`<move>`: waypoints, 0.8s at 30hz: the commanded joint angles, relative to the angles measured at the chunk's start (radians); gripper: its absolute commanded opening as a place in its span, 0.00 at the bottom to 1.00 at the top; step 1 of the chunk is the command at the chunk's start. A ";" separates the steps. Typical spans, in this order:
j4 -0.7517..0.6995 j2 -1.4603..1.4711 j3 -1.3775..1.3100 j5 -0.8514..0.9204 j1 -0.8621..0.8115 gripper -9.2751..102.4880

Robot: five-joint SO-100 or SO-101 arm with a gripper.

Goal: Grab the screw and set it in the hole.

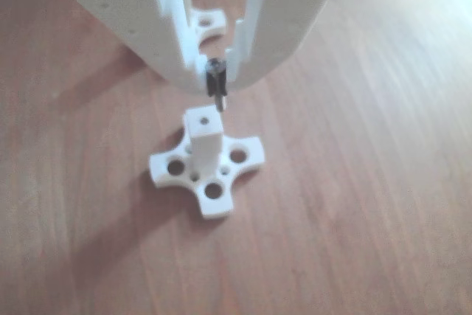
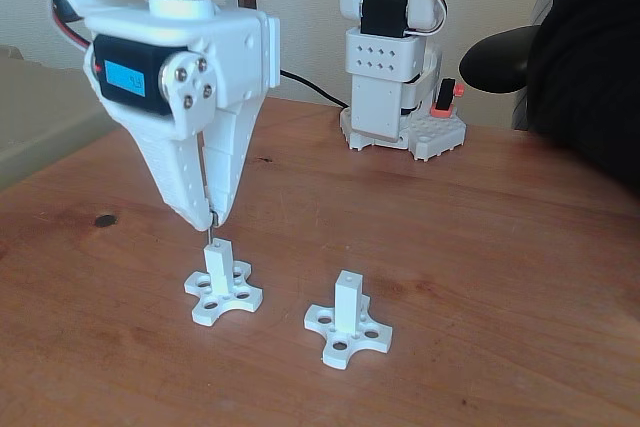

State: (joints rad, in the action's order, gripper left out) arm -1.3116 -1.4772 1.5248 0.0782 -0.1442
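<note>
Wooden table (image 2: 520,277) open around post (image 2: 218,259)

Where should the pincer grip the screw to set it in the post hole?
By the dark head, from above. The screw hangs upright, thin shank down, in the pincer, leaving the tip free above the hole in the left post.

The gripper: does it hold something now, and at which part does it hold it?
The gripper holds the screw, pinched at its dark head end between the fingertips. The thin shank hangs down free, just above the white post.
</note>
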 commanded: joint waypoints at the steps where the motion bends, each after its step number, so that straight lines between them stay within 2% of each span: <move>1: -0.017 -0.041 -0.097 0.018 0.006 0.04; 10: -0.095 -0.086 -0.120 0.017 0.043 0.04; 24: -0.097 -0.163 -0.067 -0.018 0.149 0.04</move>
State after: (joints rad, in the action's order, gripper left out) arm -1.4082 -1.5033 1.4956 0.0644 -0.0261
